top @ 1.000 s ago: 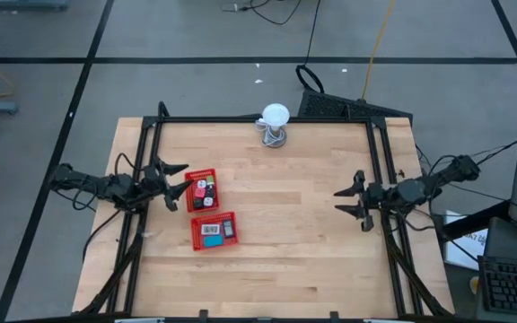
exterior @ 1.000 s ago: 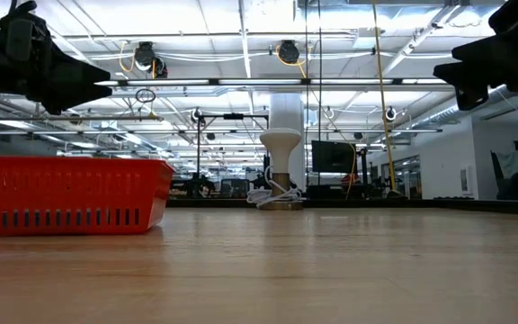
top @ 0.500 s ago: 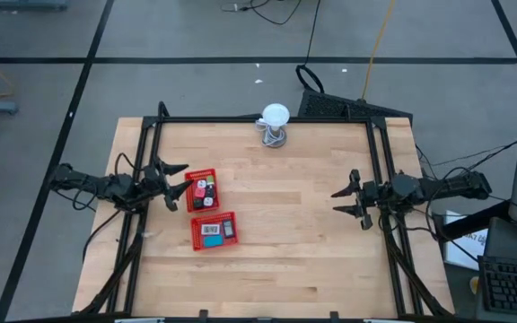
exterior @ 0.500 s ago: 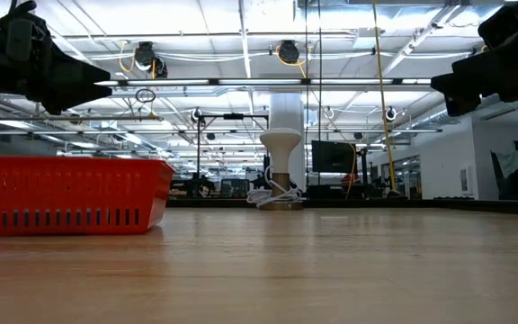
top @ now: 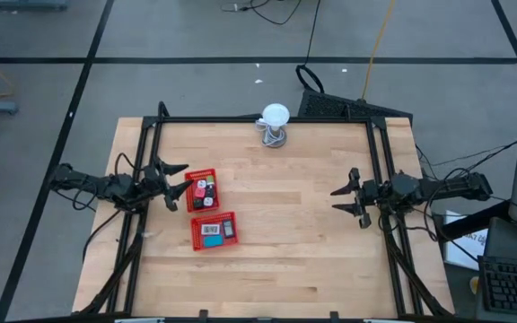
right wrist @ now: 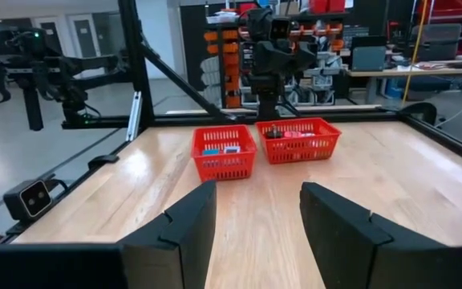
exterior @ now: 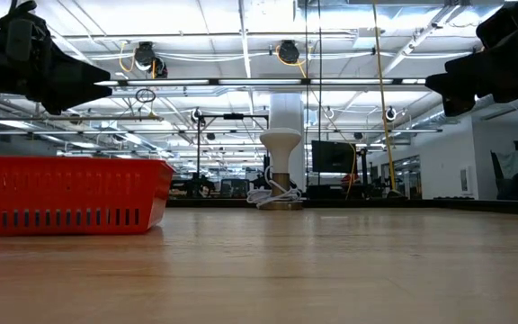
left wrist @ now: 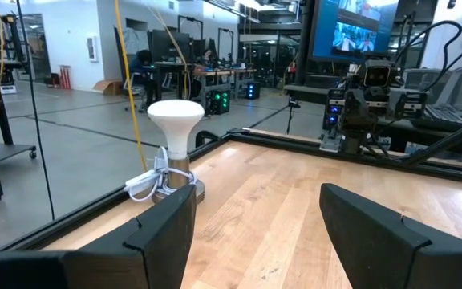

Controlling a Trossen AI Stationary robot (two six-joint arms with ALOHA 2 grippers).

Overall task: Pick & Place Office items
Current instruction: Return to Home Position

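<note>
Two red mesh trays sit left of the table's middle. The far tray (top: 204,190) (right wrist: 299,140) holds several tiny pieces (top: 205,191) in red, pink and black. The near tray (top: 213,231) (right wrist: 224,152) holds a teal-blue item, a white item and a dark piece. My left gripper (top: 177,184) (left wrist: 255,229) hovers open just left of the far tray, above the table. My right gripper (top: 346,200) (right wrist: 255,221) hovers open near the right edge, pointing at the trays.
A white bulb-shaped lamp on a round base (top: 276,125) (left wrist: 172,148) stands at the middle of the far edge. A black frame (top: 267,119) borders the far, left and right sides. Bare wood lies between the trays and the right gripper.
My right gripper has moved slightly toward the table's left, and its arm has straightened out behind it. The left arm, the trays and their contents have stayed where they were.
</note>
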